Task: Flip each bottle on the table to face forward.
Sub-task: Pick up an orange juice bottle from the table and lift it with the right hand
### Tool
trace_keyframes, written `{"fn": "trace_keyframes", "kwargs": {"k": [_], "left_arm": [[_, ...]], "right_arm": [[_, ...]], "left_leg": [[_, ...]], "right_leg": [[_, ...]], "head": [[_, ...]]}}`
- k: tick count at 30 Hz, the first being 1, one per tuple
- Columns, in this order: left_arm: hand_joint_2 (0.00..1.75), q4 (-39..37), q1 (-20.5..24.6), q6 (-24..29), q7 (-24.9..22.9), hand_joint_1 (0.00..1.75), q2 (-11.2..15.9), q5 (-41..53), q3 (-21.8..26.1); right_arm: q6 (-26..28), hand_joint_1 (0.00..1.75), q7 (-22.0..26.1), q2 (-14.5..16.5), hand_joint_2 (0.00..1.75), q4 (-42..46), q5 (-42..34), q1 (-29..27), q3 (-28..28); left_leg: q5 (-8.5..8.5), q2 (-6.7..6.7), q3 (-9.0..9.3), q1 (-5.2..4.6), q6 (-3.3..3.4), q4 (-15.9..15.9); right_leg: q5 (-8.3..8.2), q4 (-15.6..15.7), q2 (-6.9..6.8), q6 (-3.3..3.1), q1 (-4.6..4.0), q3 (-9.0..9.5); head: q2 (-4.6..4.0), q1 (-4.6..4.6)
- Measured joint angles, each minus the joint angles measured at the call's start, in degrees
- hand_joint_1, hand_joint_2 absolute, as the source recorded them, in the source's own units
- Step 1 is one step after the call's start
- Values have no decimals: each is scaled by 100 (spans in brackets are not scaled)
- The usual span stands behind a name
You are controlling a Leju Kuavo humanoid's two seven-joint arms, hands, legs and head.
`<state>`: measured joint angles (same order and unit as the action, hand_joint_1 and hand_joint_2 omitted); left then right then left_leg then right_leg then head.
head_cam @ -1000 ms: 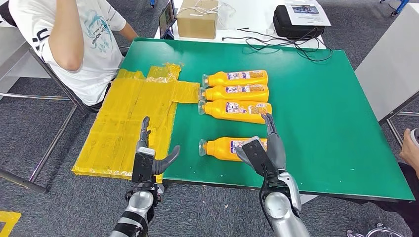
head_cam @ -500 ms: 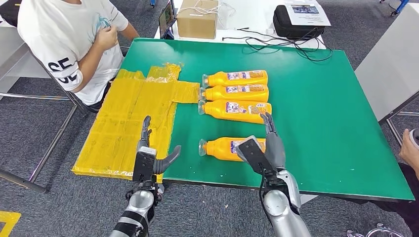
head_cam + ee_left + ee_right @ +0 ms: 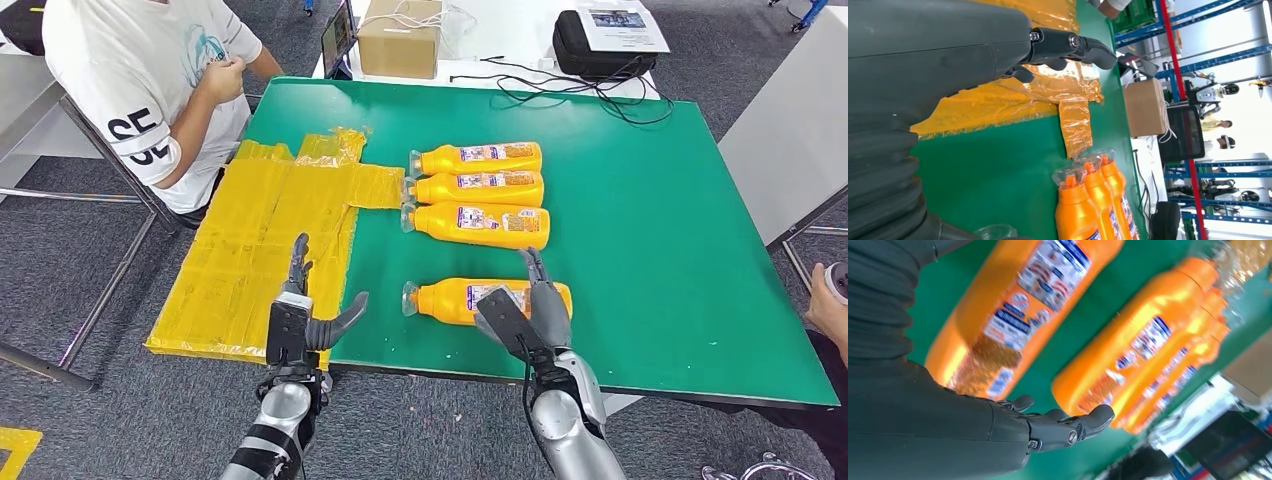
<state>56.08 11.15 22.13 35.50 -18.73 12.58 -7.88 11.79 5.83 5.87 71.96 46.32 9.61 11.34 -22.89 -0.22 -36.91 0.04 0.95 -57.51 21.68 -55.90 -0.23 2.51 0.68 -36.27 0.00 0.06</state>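
- Four orange bottles lying flat on the green table (image 3: 650, 250), caps toward the yellow taped sheet (image 3: 260, 250).
- Three packed side by side in a row: far bottle (image 3: 478, 157), middle bottle (image 3: 480, 187), third bottle (image 3: 480, 224), each touching the next, labels up.
- Fourth, the near bottle (image 3: 450, 299), lying apart from the row, close to the table's front edge, label also showing.
- Right hand (image 3: 528, 312) poised over the base end of that near bottle, fingers apart and extended, nothing in them; actual contact with the bottle hard to judge from the head view.
- From the right wrist view, fingers (image 3: 1068, 427) stretched flat above the green surface between near bottle and row, thumb out of sight.
- Left hand (image 3: 300, 320) hovering off the table's front edge by the yellow sheet, fingers spread, thumb jutting sideways, holding nothing.
- Seated person in a white shirt (image 3: 150, 90) at the far left corner, well apart from the bottles.
- Likely trouble: smooth round body, so an off-centre push could send it rolling toward the front edge and off.
- Another risk: fingers reaching too far could nudge the third bottle and upset the tidy row.
- Also possible: a shallow grip at the base end letting the bottle slip mid-turn.
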Motion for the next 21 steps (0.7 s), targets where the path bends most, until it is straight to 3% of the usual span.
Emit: {"fn": "trace_keyframes", "kwargs": {"k": [21], "left_arm": [[175, 0, 5, -236, -27, 0, 0, -337, 17]], "right_arm": [[236, 0, -138, -109, 175, -705, 548, 148, -222]], "left_leg": [[1, -1, 0, 0, 1, -1]], "right_leg": [[0, 0, -1, 1, 0, 2]], "head": [[0, -1]]}}
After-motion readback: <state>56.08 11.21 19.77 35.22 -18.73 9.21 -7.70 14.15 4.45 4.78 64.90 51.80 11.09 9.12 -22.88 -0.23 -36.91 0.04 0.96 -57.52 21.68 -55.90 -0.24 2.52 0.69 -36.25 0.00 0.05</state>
